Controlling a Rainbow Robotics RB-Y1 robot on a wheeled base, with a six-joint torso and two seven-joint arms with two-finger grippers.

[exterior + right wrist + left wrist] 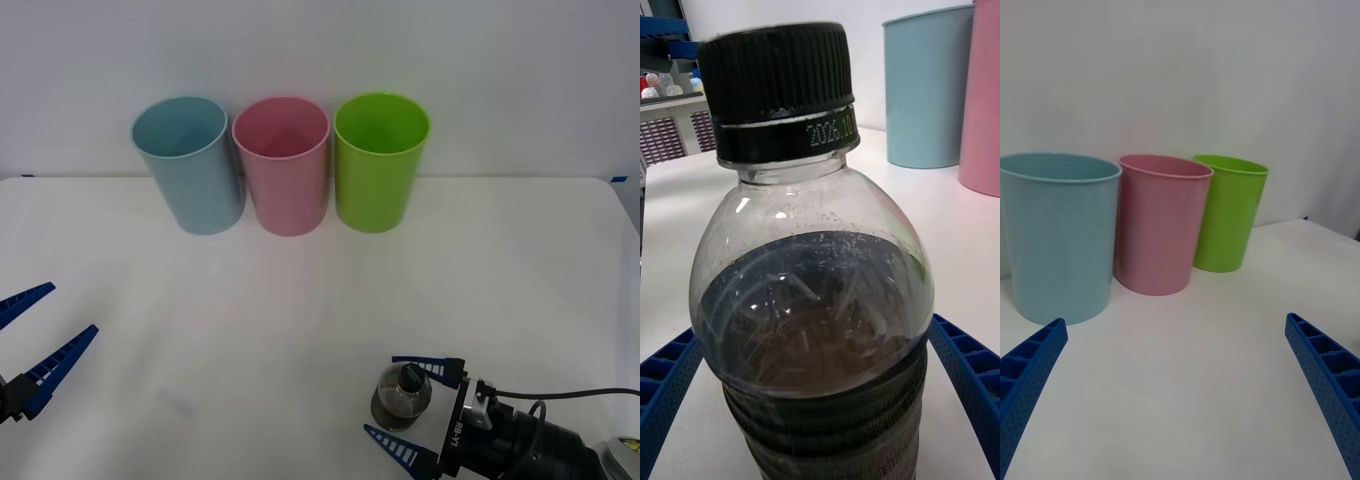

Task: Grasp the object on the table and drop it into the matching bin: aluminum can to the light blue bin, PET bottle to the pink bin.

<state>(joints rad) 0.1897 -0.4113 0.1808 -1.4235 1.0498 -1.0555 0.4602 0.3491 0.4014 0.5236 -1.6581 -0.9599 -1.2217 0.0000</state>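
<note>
Front cam: right end effector (410, 410) low at the near right of the tabletop (300, 330), blue fingers spread on either side of the PET bottle (402, 395); bottle upright, black cap up, contact with the fingers can't be judged. Left end effector (35, 335) at the near left edge, fingers apart, nothing between them. Far side, a row left to right: light blue bin (190, 165), pink bin (285, 165), lime green bin (380, 160), all upright, neighbours almost touching.
</note>
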